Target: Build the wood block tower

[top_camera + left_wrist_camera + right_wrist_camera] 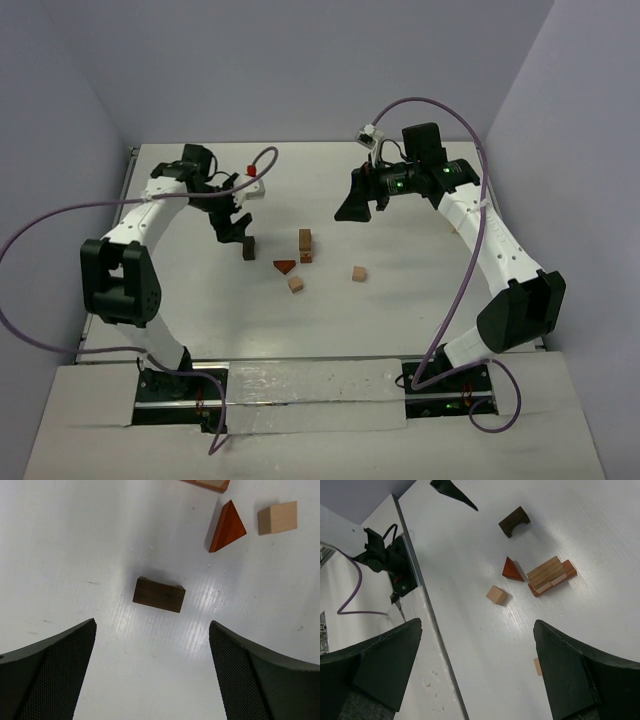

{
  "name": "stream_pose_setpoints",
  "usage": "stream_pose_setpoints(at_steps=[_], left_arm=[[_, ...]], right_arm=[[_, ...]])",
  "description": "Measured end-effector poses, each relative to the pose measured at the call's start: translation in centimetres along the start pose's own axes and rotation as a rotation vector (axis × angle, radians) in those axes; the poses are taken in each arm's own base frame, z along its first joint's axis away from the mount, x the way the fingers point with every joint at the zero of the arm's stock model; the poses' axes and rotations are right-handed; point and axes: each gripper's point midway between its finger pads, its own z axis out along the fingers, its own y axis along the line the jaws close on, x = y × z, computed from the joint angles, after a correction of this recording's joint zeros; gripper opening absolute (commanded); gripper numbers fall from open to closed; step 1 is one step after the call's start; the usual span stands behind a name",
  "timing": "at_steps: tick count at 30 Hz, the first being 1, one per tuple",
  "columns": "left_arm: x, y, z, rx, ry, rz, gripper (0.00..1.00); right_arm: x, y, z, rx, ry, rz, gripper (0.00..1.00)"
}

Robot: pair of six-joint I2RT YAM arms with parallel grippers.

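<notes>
The blocks lie loose on the white table. A short stack of tan and reddish bars (305, 244) sits mid-table, with a reddish wedge (285, 266), a tan cube (296, 284) and a second tan cube (359, 273) nearby. A dark brown arch (249, 247) lies left of them. My left gripper (238, 232) is open and empty just above and behind the arch (159, 594); the wedge (227, 526) and cube (277, 518) show beyond it. My right gripper (355, 205) is open and empty, raised above the table right of the stack (551, 575).
The right wrist view shows the table's near edge (420, 605), the left arm's base with its cable (385, 555), the arch (515, 522), the wedge (511, 570) and a cube (497, 595). Purple cables loop beside both arms.
</notes>
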Motion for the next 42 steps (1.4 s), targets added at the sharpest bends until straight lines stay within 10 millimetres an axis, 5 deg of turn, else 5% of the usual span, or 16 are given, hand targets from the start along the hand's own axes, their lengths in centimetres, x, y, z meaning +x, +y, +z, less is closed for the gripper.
stream_pose_setpoints(at_steps=[3,12,31,42], left_arm=[[0.9,-0.2,-1.3,-0.005,-0.089,0.009,0.99],[2.3,-3.1,0.9,0.121,-0.212,0.079,0.99],[4.2,0.1,4.5,0.060,-0.202,0.189,0.97],[5.3,-0.2,6.4,0.087,-0.149,0.196,0.91]], right_arm=[[0.2,0.0,0.0,-0.001,0.002,0.004,1.00],[0.6,-0.1,0.2,-0.002,0.009,0.011,1.00],[0.7,-0.3,0.3,-0.001,0.014,0.017,1.00],[0.9,-0.5,0.5,-0.002,0.018,0.021,1.00]])
